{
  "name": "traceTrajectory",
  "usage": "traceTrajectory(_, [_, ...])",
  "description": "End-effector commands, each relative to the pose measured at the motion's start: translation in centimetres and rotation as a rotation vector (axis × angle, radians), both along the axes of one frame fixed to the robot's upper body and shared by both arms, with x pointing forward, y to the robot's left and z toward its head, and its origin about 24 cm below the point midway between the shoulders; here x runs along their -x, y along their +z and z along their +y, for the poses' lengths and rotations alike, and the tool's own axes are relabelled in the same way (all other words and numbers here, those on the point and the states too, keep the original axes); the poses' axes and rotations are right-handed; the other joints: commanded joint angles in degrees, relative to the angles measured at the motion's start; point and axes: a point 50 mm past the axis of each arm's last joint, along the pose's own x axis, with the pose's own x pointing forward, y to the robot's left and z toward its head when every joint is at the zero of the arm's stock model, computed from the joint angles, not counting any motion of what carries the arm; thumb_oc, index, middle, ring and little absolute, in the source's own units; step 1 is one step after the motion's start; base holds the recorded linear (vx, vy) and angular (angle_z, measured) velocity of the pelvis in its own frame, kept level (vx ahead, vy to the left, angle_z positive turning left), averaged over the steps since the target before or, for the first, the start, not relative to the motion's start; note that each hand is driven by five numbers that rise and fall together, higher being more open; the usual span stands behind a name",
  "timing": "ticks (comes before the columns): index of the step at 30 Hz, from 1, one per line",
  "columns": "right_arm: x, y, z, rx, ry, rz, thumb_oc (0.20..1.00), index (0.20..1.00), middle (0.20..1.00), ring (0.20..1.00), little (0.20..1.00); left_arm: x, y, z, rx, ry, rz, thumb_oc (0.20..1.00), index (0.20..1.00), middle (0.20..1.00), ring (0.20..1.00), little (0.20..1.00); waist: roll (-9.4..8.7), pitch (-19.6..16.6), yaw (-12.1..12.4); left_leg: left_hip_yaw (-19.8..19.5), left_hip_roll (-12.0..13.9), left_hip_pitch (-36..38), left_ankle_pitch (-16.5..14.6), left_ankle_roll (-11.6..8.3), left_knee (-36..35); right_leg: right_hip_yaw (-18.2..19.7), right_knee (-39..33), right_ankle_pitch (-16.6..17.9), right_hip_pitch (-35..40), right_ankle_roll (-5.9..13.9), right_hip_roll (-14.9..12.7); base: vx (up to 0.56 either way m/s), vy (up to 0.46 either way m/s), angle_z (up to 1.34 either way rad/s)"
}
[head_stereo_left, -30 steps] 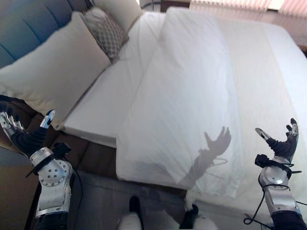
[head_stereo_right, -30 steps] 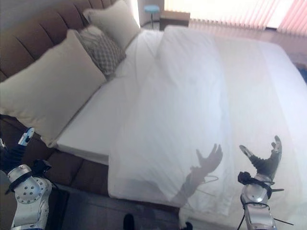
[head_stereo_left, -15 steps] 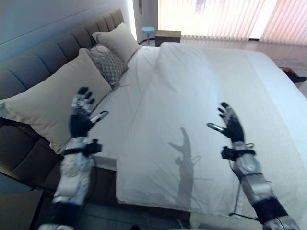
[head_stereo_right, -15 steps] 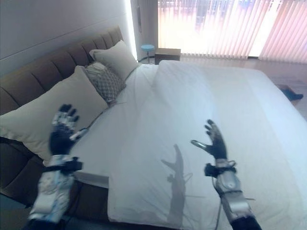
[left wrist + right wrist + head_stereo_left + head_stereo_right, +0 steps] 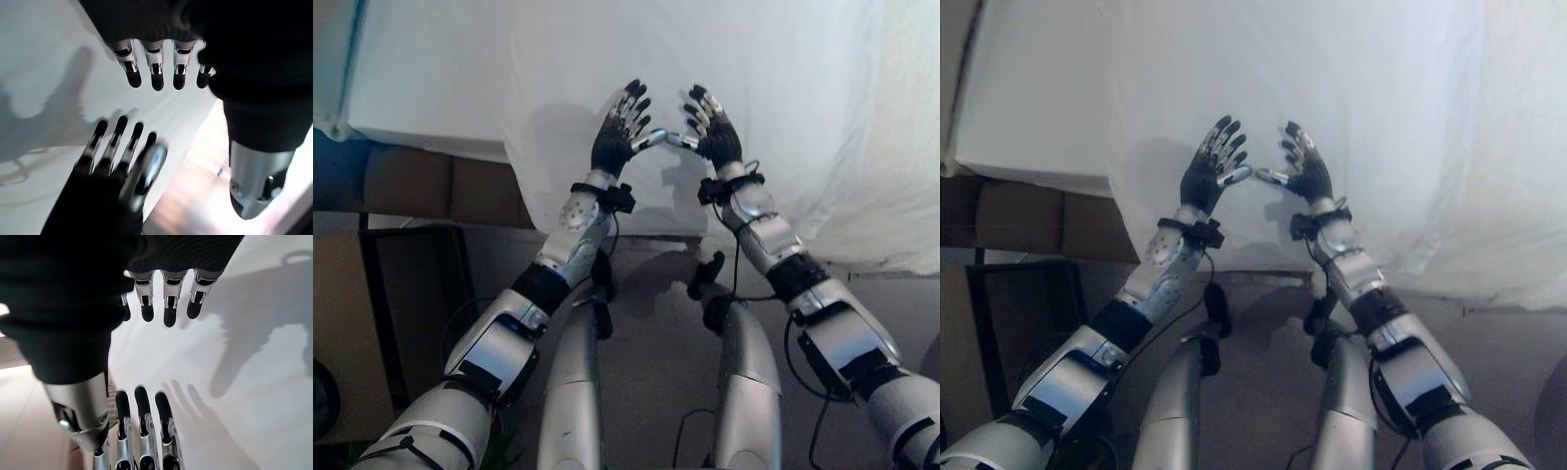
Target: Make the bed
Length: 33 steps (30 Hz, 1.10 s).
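Two hands are up in front of the bed in the left eye view. The left hand (image 5: 619, 137) and the right hand (image 5: 710, 132) are side by side, palms facing each other, with the thumb tips almost meeting. Their fingers are straight and spread, and they hold nothing. Behind them hangs the soft white cloth duvet (image 5: 724, 88). It covers the bed and drops over the near side toward the grey floor (image 5: 656, 313). To the left of the duvet is the flat white mattress sheet (image 5: 421, 69), and under it the dark brown bed base (image 5: 411, 181).

In the right eye view the same two hands float just in front of the hanging duvet edge (image 5: 1263, 257), which ends a little above the floor.

In the left wrist view the left hand's fingers (image 5: 156, 73) are straight, with the other hand right across from them and white cloth behind.

In the right wrist view the right hand's fingers (image 5: 168, 306) are straight too, over the white duvet.

I think the step now is to reach for the duvet edge. To do it well, each hand should move apart first, then pinch the cloth low at the edge. Both should pull together and evenly, so the duvet lies smooth and does not bunch up.
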Motion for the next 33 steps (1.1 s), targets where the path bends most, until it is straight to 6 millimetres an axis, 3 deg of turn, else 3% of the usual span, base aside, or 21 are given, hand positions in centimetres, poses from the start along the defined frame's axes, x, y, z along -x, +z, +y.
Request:
traceTrajectory(1, [1.0, 4.9, 2.2, -0.020, 0.095, -0.155, 1.000, 1.000, 1.000, 1.000, 1.000, 0.9, 4.0, -2.8, 0.081, -0.119, -0.096, 1.000, 1.000, 1.000, 1.000, 1.000, 1.34, -1.93, -0.20, -0.47, -1.16, -2.30, -5.89, -1.52, 4.15, 3.61, -0.49, 1.17, -3.56, 8.47, -0.25, -0.04, -0.016, -0.07])
traceTrajectory(6, [1.3, 6.5, 3.4, -0.054, 0.151, -0.173, 1.000, 1.000, 1.000, 1.000, 1.000, 0.0, 5.2, -2.5, 0.069, -0.082, -0.084, 1.000, 1.000, 1.000, 1.000, 1.000, 0.22, -1.93, -0.66, -1.07, -1.06, -9.13, -6.72, -1.35, 8.62, 5.06, 2.31, 0.73, -9.88, 8.03, 0.65, -0.01, -0.011, -0.08])
traceTrajectory(9, [0.3, 6.1, 2.9, -0.045, 0.097, -0.121, 1.000, 1.000, 1.000, 1.000, 1.000, -1.6, 5.3, -0.7, 0.032, 0.033, -0.042, 1.000, 1.000, 1.000, 1.000, 1.000, -0.46, -1.93, -0.96, -1.42, -0.85, -12.26, -7.30, -1.64, 10.94, 5.21, 4.05, 0.37, -12.67, 7.81, 0.86, 0.01, -0.031, -0.06])
traceTrajectory(12, [-0.6, 6.0, 1.0, -0.059, 0.005, -0.084, 1.000, 1.000, 1.000, 1.000, 1.000, -3.1, 5.1, 3.1, -0.019, 0.199, 0.000, 1.000, 1.000, 1.000, 1.000, 1.000, -0.66, -1.93, -1.21, -1.56, -0.59, -15.44, -7.94, -1.80, 12.98, 5.54, 5.81, 0.06, -15.69, 7.64, 1.14, 0.00, 0.000, 0.00])
traceTrajectory(13, [-0.6, 6.2, 1.1, -0.060, 0.006, -0.087, 1.000, 1.000, 1.000, 1.000, 1.000, -3.1, 5.2, 3.1, -0.020, 0.200, -0.003, 1.000, 1.000, 1.000, 1.000, 1.000, -0.76, -1.93, -1.22, -1.53, -0.56, -15.69, -8.02, -1.80, 13.18, 5.63, 5.99, 0.00, -15.98, 7.63, 1.14, 0.00, 0.000, 0.00])
traceTrajectory(14, [-1.1, 6.0, -0.7, -0.124, -0.043, -0.061, 1.000, 1.000, 1.000, 1.000, 1.000, -3.7, 5.0, 6.3, -0.022, 0.321, 0.022, 1.000, 1.000, 1.000, 1.000, 1.000, -0.75, -1.93, -1.19, -1.49, -0.46, -16.80, -8.30, -1.90, 14.01, 5.69, 6.62, -0.32, -17.09, 7.61, 1.34, 0.00, 0.000, 0.00])
traceTrajectory(16, [-1.7, 5.3, -2.9, -0.181, -0.115, -0.016, 1.000, 1.000, 1.000, 1.000, 1.000, -4.2, 4.4, 10.0, 0.018, 0.446, 0.079, 1.000, 1.000, 1.000, 1.000, 1.000, -1.03, -1.93, -1.15, -1.42, -0.43, -18.05, -8.79, -2.01, 15.40, 5.73, 7.66, -1.07, -18.22, 7.40, 1.46, 0.04, 0.002, -0.09])
traceTrajectory(21, [-2.1, 1.5, -11.4, -0.320, -0.380, 0.128, 1.000, 1.000, 1.000, 1.000, 1.000, -3.6, 2.5, 17.7, 0.097, 0.672, 0.175, 1.000, 1.000, 1.000, 1.000, 1.000, -0.73, -1.93, -1.18, -1.57, -0.65, -20.32, -9.73, -2.08, 17.21, 5.93, 9.85, -2.39, -20.83, 7.20, 1.36, 0.05, -0.003, -0.04])
traceTrajectory(24, [-2.0, 0.8, -12.7, -0.329, -0.415, 0.151, 1.000, 1.000, 1.000, 1.000, 1.000, -3.4, 2.0, 19.0, 0.100, 0.698, 0.190, 1.000, 1.000, 1.000, 1.000, 1.000, -0.72, -1.93, -1.10, -1.67, -0.70, -20.78, -9.82, -2.08, 17.50, 5.91, 10.14, -2.68, -21.22, 7.19, 1.38, 0.02, -0.001, 0.00])
traceTrajectory(25, [-1.5, -0.8, -14.8, -0.359, -0.473, 0.190, 1.000, 1.000, 1.000, 1.000, 1.000, -2.9, 1.0, 20.3, 0.091, 0.734, 0.210, 1.000, 1.000, 1.000, 1.000, 1.000, -0.55, -1.93, -0.97, -1.70, -0.63, -21.29, -9.87, -2.00, 17.58, 5.93, 10.62, -3.02, -21.81, 7.08, 1.43, 0.02, -0.002, -0.04])
traceTrajectory(28, [-0.6, -2.3, -17.2, -0.234, -0.544, 0.220, 1.000, 1.000, 1.000, 1.000, 1.000, -1.9, 0.0, 22.4, 0.044, 0.774, 0.200, 1.000, 1.000, 1.000, 1.000, 1.000, -0.42, -1.93, -0.63, -1.88, -0.46, -22.11, -9.96, -1.85, 17.91, 6.00, 11.19, -3.63, -22.85, 6.92, 1.48, 0.03, 0.008, 0.04])
traceTrajectory(29, [-0.6, -2.4, -17.2, -0.229, -0.545, 0.222, 1.000, 1.000, 1.000, 1.000, 1.000, -1.8, -0.2, 22.4, 0.045, 0.774, 0.202, 1.000, 1.000, 1.000, 1.000, 1.000, -0.33, -1.93, -0.70, -1.88, -0.42, -22.08, -10.05, -1.86, 18.09, 6.04, 11.34, -3.70, -22.82, 6.90, 1.48, 0.04, 0.000, -0.01])
traceTrajectory(30, [0.5, -4.5, -18.8, -0.201, -0.575, 0.251, 1.000, 1.000, 1.000, 1.000, 1.000, -0.8, -2.2, 23.4, 0.079, 0.774, 0.216, 1.000, 1.000, 1.000, 1.000, 1.000, -0.34, -1.93, -0.57, -2.20, -0.34, -22.75, -10.25, -1.80, 18.52, 6.02, 12.14, -4.36, -23.67, 6.71, 1.30, 0.05, -0.001, -0.01])
traceTrajectory(33, [2.0, -7.6, -20.4, -0.229, -0.619, 0.295, 1.000, 1.000, 1.000, 1.000, 1.000, 0.3, -5.2, 24.1, 0.154, 0.786, 0.266, 1.000, 1.000, 1.000, 1.000, 1.000, -0.53, -1.93, -0.76, -2.19, -0.28, -23.54, -10.71, -1.72, 19.31, 6.02, 13.19, -4.90, -24.70, 6.55, 1.21, 0.04, -0.009, 0.04])
